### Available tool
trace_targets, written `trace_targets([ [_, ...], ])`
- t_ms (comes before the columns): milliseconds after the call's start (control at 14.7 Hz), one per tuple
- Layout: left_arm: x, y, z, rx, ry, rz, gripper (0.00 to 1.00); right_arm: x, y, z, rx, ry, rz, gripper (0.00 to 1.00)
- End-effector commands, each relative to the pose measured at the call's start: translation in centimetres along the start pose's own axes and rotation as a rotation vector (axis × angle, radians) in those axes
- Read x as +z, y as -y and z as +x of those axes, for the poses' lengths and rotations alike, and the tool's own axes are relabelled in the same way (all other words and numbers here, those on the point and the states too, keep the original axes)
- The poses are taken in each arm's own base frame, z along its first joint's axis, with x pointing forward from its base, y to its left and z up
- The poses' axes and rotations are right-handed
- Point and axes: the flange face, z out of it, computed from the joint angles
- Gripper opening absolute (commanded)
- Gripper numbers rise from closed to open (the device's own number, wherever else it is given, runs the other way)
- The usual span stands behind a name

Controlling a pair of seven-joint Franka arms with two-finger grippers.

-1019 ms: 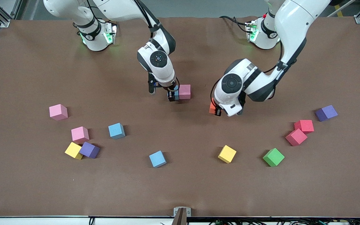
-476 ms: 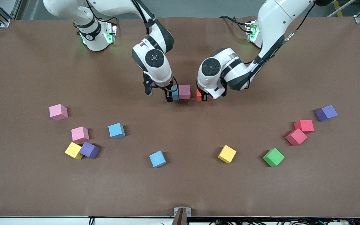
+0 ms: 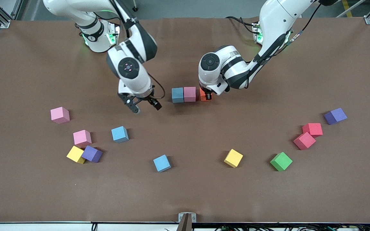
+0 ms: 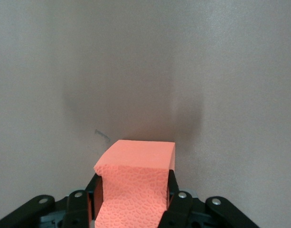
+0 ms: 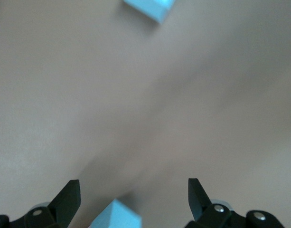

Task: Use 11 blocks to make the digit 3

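Observation:
A light blue block (image 3: 177,95) and a pink block (image 3: 189,94) stand side by side in a short row at mid-table. My left gripper (image 3: 207,96) is shut on an orange block (image 3: 202,95), held low just off the pink block's side toward the left arm's end. In the left wrist view the orange block (image 4: 136,183) fills the left gripper (image 4: 133,186), with bare table ahead. My right gripper (image 3: 146,108) hangs open and empty over bare table beside the row. In the right wrist view a light blue block (image 5: 116,217) lies on the table below the right gripper's open fingers.
Loose blocks lie nearer the front camera: pink (image 3: 59,115), pink (image 3: 82,138), yellow (image 3: 75,154), purple (image 3: 92,154), light blue (image 3: 119,134), light blue (image 3: 162,163), yellow (image 3: 233,158), green (image 3: 281,161), red (image 3: 312,129), red (image 3: 304,141), purple (image 3: 335,115).
My right gripper let go of the light blue block beside the pink one and drew away toward the right arm's end. My left gripper carried the orange block up to the pink block.

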Motion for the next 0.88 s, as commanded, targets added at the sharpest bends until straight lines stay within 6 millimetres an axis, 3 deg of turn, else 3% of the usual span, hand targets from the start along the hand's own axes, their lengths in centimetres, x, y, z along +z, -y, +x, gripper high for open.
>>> trace_targets([
  [0, 0.0, 0.0, -0.5, -0.005, 0.024, -0.022, 0.18, -1.8, -1.2, 4.9, -0.299, -0.020, 0.017, 1.00],
  [272, -0.1, -0.2, -1.0, -0.004, 0.058, -0.031, 0.18, -2.4, -2.5, 11.9, -0.732, -0.046, 0.033, 1.00],
  [408, 0.1, -0.2, -1.3, 0.000, 0.061, -0.025, 0.18, -1.9, -2.7, 14.4, -0.834, -0.051, 0.032, 1.00],
  [815, 1.3, -0.5, -1.9, 0.033, 0.054, -0.029, 0.21, 2.9, -1.9, 17.9, -1.022, -0.063, -0.026, 1.00],
])
